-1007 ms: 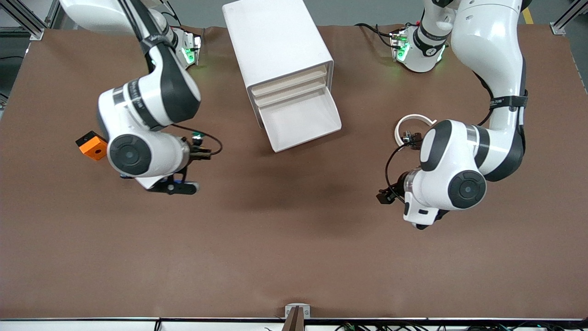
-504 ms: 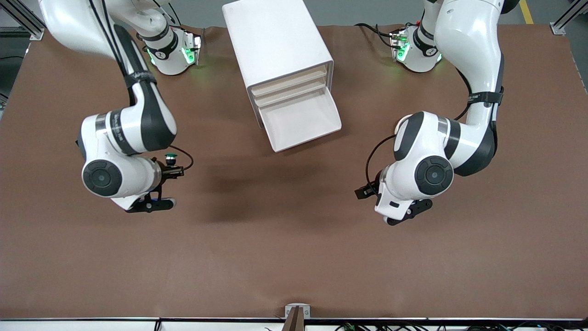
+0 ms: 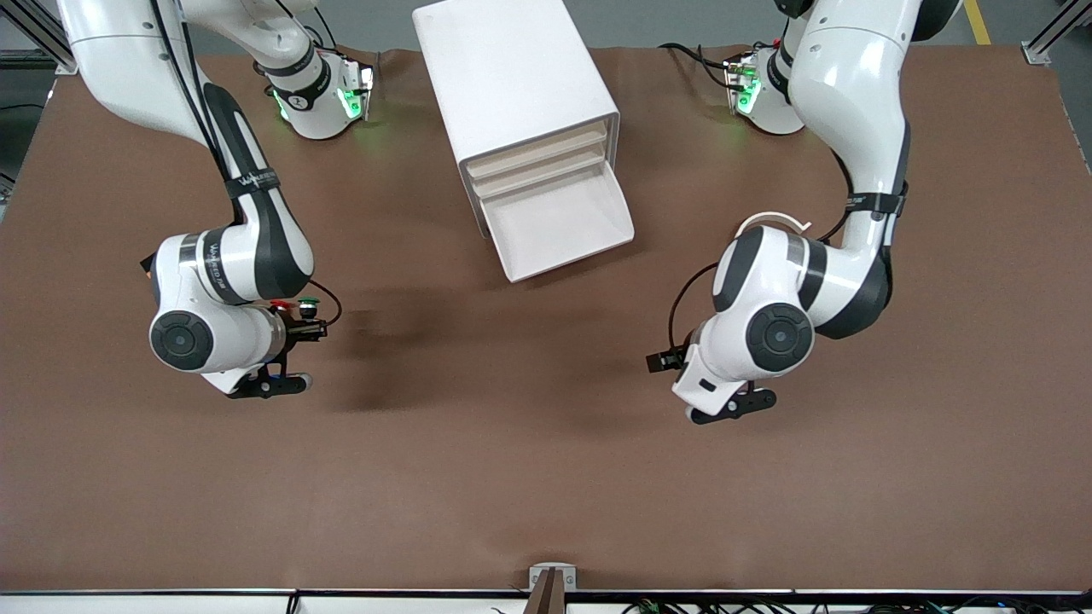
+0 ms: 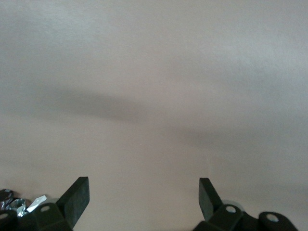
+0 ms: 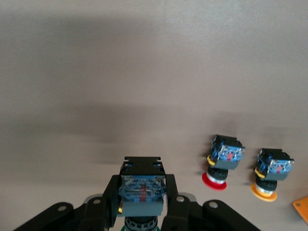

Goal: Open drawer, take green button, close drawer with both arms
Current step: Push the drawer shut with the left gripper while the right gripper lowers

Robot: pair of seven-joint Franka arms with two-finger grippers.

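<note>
Plain brown table (image 3: 546, 477). White drawer cabinet (image 3: 512, 77). White arms with black joint bands. Blue-black green-capped button (image 5: 142, 192); beside it, lower right, red-capped button (image 5: 224, 161) and yellow-capped button (image 5: 270, 174).

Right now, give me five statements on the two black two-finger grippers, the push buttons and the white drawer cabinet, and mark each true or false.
1. The right gripper is shut on the green-capped push button. True.
2. The left gripper holds a button. False: it is open, with only the brown table under it.
3. The white drawer cabinet has its lowest drawer pulled out. True.
4. A red-capped button and a yellow-capped button lie inside that drawer. False: they stand on the table.
5. The open drawer looks empty. True.
</note>
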